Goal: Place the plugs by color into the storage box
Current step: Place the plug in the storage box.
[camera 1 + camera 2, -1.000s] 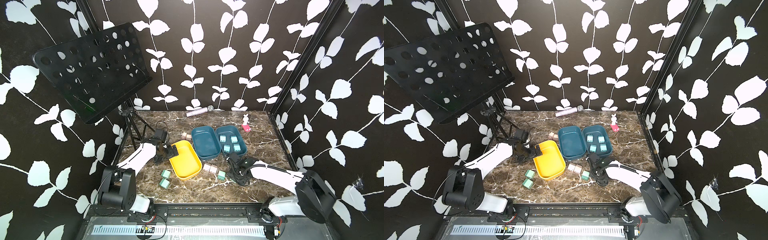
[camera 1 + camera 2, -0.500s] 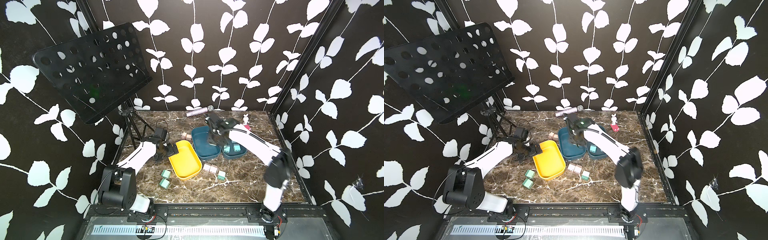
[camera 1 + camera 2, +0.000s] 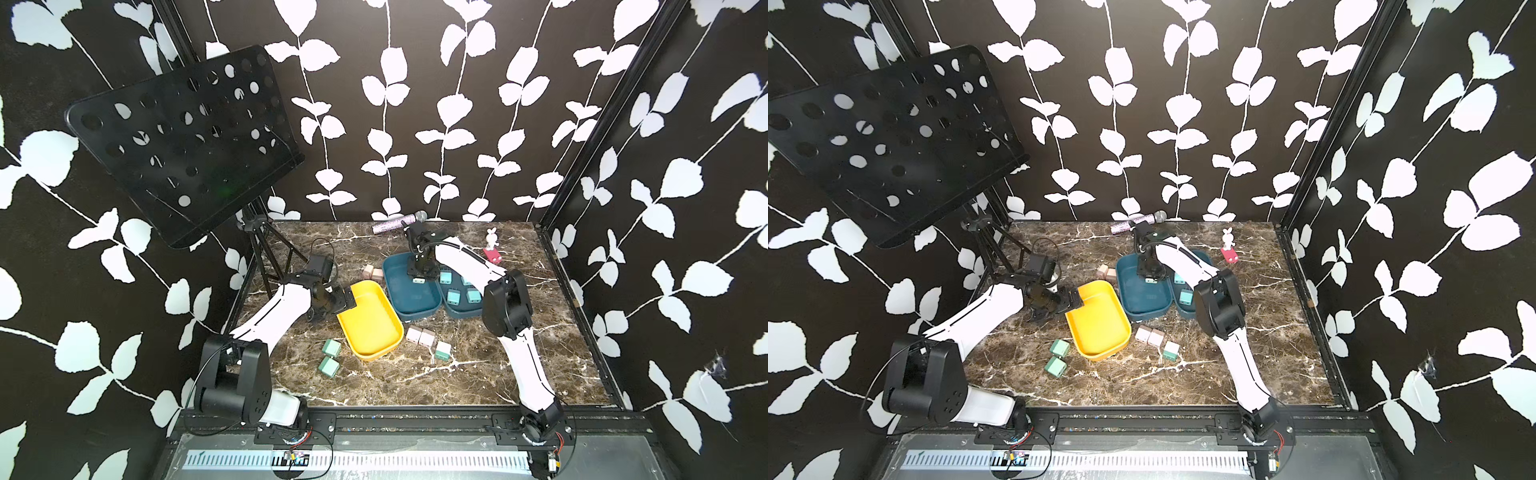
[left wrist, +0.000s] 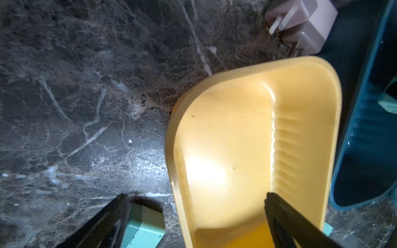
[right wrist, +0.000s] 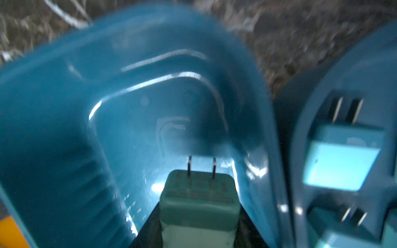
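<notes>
Marble, dark and veined, tops the bench (image 3: pixel 415 386); black leaf-print walls (image 3: pixel 552 124) enclose it. Right pincer (image 3: pixel 419 275) pinches one green plug (image 5: pixel 198 193) over a teal tray (image 3: pixel 409 299). Beside it, a second teal tray (image 3: pixel 459 315) holds four blue plugs (image 3: pixel 453 296). Left pincer (image 3: pixel 348 300), spread, straddles one yellow tray (image 3: pixel 370 328). Loose: three green plugs (image 3: pixel 331 347), four beige plugs (image 3: pixel 419 336).

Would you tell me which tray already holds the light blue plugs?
The dark teal tray nearest the rabbit toy; the yellow tray and other teal tray hold none.
</notes>
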`<state>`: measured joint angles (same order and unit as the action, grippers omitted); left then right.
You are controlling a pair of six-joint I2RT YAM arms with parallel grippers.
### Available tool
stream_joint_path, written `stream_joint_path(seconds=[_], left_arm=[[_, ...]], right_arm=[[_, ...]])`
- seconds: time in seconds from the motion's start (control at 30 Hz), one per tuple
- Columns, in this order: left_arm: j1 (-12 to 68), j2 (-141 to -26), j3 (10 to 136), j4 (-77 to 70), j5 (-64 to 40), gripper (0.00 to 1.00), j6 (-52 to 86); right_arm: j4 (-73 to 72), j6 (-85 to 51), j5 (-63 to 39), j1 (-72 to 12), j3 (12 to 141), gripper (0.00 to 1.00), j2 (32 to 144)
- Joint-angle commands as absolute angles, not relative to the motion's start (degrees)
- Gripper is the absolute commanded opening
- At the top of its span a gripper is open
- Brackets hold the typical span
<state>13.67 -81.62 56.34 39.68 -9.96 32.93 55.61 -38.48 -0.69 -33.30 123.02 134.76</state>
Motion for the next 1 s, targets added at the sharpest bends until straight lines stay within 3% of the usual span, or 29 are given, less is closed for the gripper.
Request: stream_joint_path(seconds=[0.0,0.47,0.73,0.87,0.97], left_arm=[[13.3,-79.4,56.3,41.9,-9.5,0.99,32.3],[13.4,-77.0,54.8,43.2,-8.8,0.99,32.1],[13.4,-75.9,54.1,43.4,-8.3,0.99,32.1],[13.3,-75.5,53.9,43.4,-8.0,0.99,32.2],[13.3,-75.5,53.5,43.2,-7.9,0.99,32.3]], right_arm=[[54.7,-36.1,-1.9,-34.0,125.9,0.40,136.5],[53.5,-34.3,-1.4,-34.0,122.0,0.46,139.0],[55.8,-32.9,-0.3,-34.0,122.4,0.71,135.6],[59.9,-33.9,1.4,-34.0,121.8,0.78,128.6],[58.8,-38.8,1.3,-34.3,114.1,0.79,119.4]])
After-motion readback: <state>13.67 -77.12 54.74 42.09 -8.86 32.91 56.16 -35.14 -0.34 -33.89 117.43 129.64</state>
